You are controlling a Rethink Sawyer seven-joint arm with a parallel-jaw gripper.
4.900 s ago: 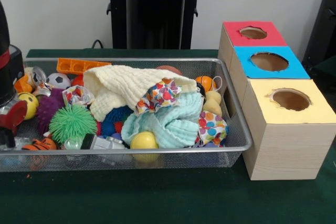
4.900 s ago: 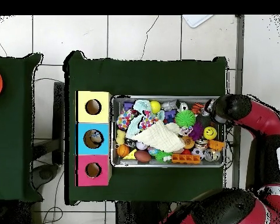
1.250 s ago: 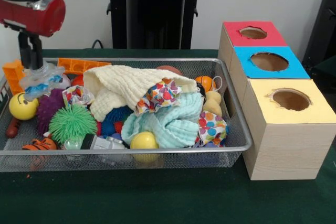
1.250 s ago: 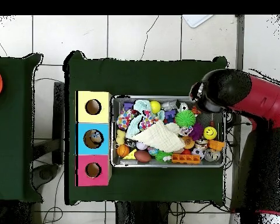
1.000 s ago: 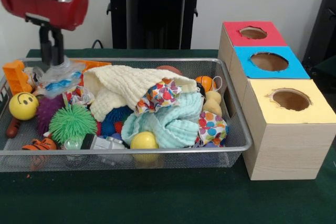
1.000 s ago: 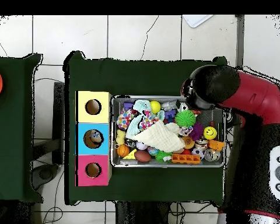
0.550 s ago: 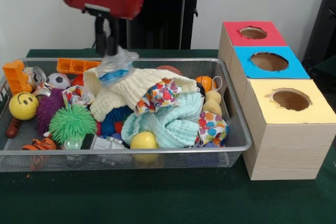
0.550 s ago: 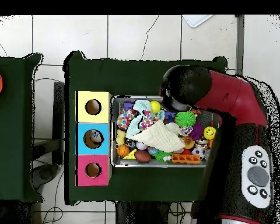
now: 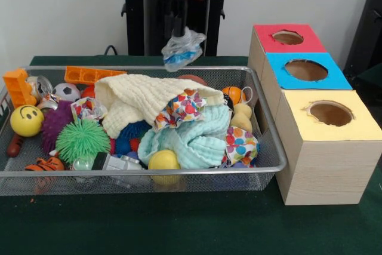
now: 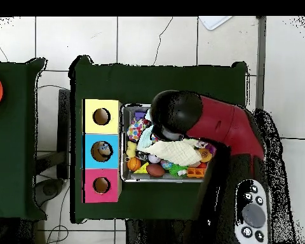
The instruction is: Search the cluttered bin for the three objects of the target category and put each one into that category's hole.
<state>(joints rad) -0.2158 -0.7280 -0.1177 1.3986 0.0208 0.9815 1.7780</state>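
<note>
Gripper [image 9: 179,28], upper centre of front view: clenched on crumpled clear plastic bottle [image 9: 181,51], hanging above the cluttered bin [image 9: 262,120]; bin fills left and centre, beside three boxes [image 9: 305,71].

Red arm [image 10: 228,127] reaches over; pincer [image 9: 179,33] hangs down, clamped, held high.

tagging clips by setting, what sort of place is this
Probably a robotics lab set up for sorting trials: a red robot arm carries a crumpled clear plastic piece over a wire-mesh bin of toys and cloths, beside three boxes with colour-topped holes, on a green-covered table over tiled floor.
</note>
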